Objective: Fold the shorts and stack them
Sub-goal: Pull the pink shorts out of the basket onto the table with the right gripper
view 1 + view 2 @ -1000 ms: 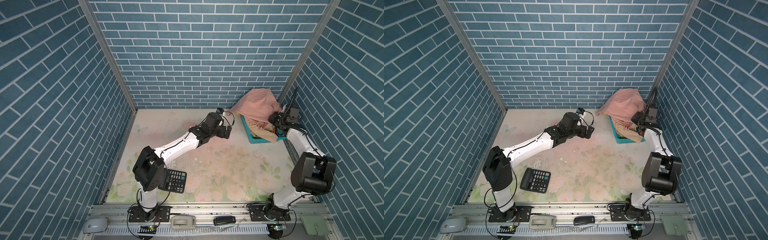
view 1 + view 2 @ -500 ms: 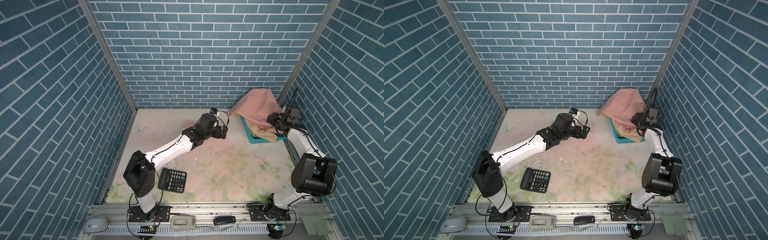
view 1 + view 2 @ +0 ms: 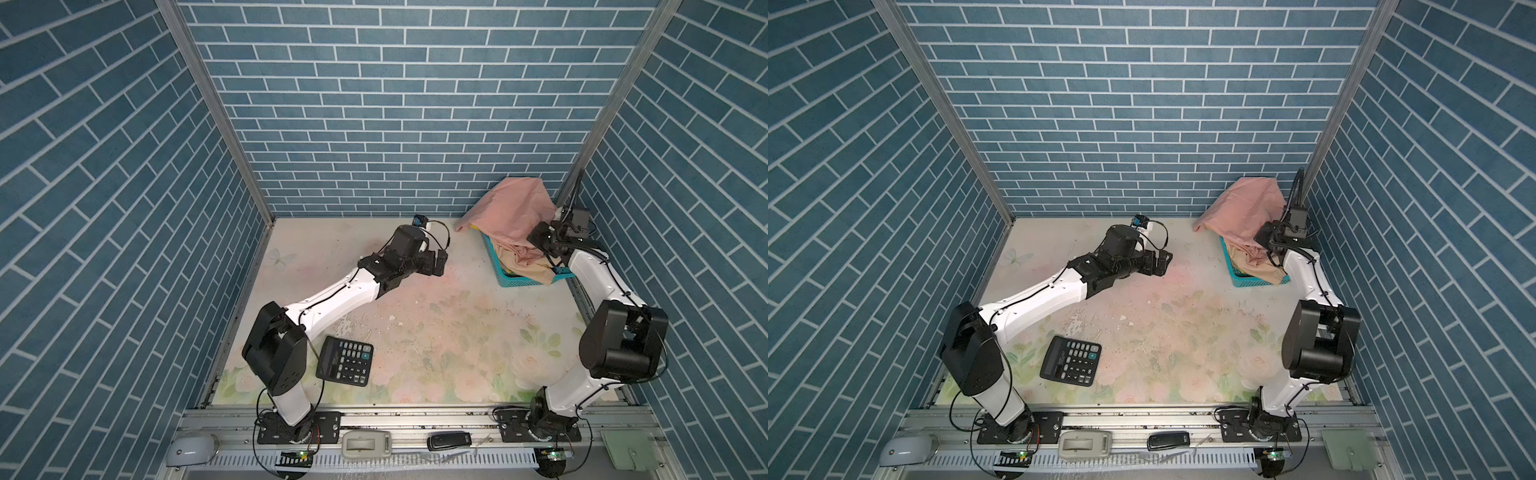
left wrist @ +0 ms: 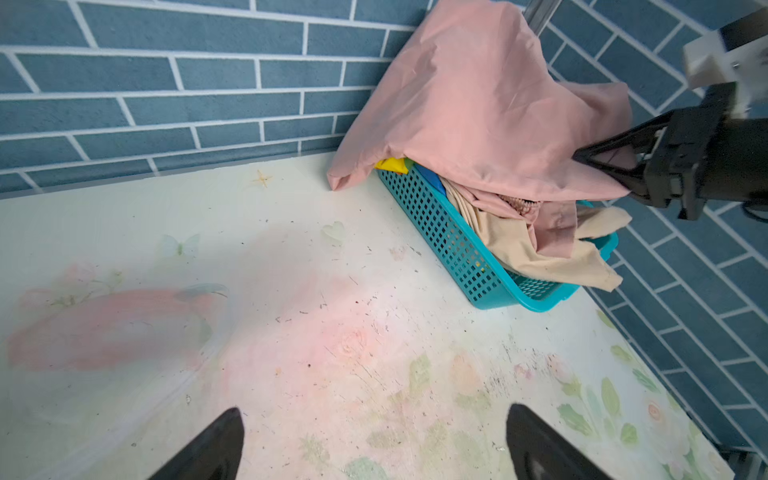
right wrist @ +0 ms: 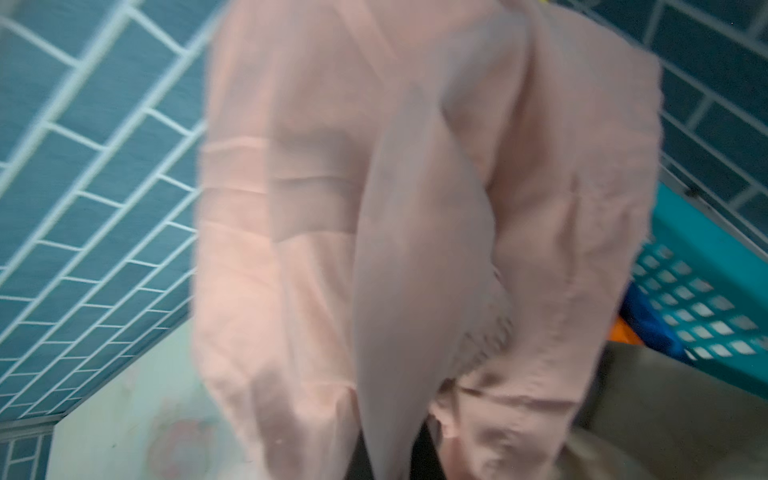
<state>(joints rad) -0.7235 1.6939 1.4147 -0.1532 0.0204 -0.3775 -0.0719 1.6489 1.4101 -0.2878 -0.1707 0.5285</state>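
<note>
Left to right.

Black desk calculator [image 3: 345, 360]: flat on the floral-print table [image 3: 436, 332], near-left area, well apart from both my hands.

My left hand [image 4: 376, 446]: over mid-table, fingers spread wide, nothing between them. It points toward the far right corner. All the shorts are off to its right, well apart, with bare table between.

Far right corner: teal plastic mesh basket [image 4: 453, 241] on the table. The salmon-pink cloth shorts [image 4: 478, 95] are tented over the basket's far end. One corner hangs outside the rim, down to about table level, on the side facing my left hand.

Under that, inside the basket:
- The shiny striped shorts [image 4: 428, 176] sit at the far end, with only a yellow and blue patch showing.
- The beige cloth shorts [image 4: 519, 245] are crumpled at the near end, with a flap spilling over the near rim.

My right hand [image 4: 602, 174]: above the basket's right side, fingers together, clamped on a fold of the salmon-pink cloth shorts.

The right wrist view is blurred. Pink cloth fills it right at the fingers, with basket mesh and a blue patch off to one side. The beige and striped pairs lie below this hand; I can't tell if it touches them.
</note>
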